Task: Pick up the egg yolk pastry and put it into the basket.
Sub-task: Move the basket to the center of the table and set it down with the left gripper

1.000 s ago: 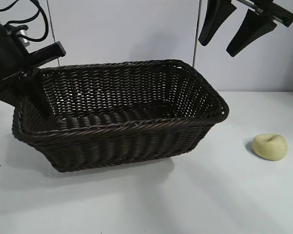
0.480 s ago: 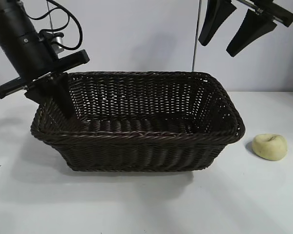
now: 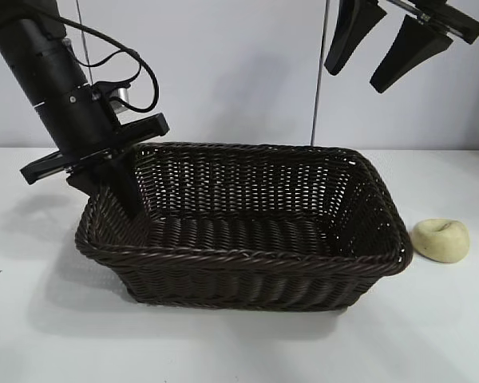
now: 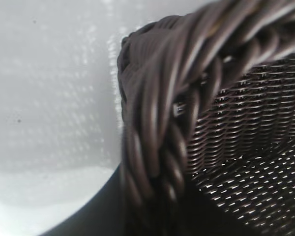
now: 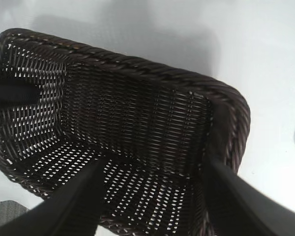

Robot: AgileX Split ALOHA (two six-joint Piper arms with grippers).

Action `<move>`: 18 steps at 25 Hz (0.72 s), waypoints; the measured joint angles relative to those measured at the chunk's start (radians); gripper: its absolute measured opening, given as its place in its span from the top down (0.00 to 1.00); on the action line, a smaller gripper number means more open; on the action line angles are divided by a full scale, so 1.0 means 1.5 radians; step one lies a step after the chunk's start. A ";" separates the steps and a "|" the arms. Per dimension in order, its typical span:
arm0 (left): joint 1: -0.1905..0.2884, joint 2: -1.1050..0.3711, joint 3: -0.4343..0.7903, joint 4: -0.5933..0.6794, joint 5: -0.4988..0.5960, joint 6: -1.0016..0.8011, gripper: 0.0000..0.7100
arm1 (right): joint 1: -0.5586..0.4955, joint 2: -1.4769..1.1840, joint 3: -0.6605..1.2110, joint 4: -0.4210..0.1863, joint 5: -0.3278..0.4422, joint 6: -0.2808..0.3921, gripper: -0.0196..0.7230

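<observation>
The dark brown wicker basket [image 3: 247, 263] stands mid-table. My left gripper [image 3: 116, 191] is shut on its left rim, one finger inside the wall and one outside. In the left wrist view the braided rim [image 4: 157, 123] fills the space between my left gripper's [image 4: 152, 211] jaws. The pale yellow egg yolk pastry [image 3: 441, 239] lies on the table just right of the basket, a small gap from its rim. My right gripper [image 3: 356, 78] hangs open and empty high above the basket's right end. In the right wrist view it [image 5: 156, 164] looks down into the basket [image 5: 137, 69].
The white tabletop [image 3: 239, 351] lies bare in front of the basket and at the left. A thin vertical pole [image 3: 318, 80] stands behind the basket against the pale back wall.
My left gripper has carried the basket to the right, lowered it and turned it squarer to the camera. Its right end now lies close to the pastry. The right arm and the pastry have not moved.
</observation>
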 joint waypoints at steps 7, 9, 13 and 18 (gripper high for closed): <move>0.000 0.012 -0.002 -0.009 -0.002 0.003 0.74 | 0.000 0.000 0.000 0.001 0.000 0.000 0.39; 0.000 0.012 -0.003 -0.012 -0.003 0.006 0.56 | 0.000 0.000 0.000 0.001 0.000 0.000 0.39; 0.000 0.012 -0.003 -0.012 0.001 0.006 0.36 | 0.000 0.000 0.000 0.001 0.000 0.000 0.39; 0.000 -0.011 -0.003 0.014 0.010 0.006 0.32 | 0.000 0.000 0.000 0.000 0.000 0.000 0.39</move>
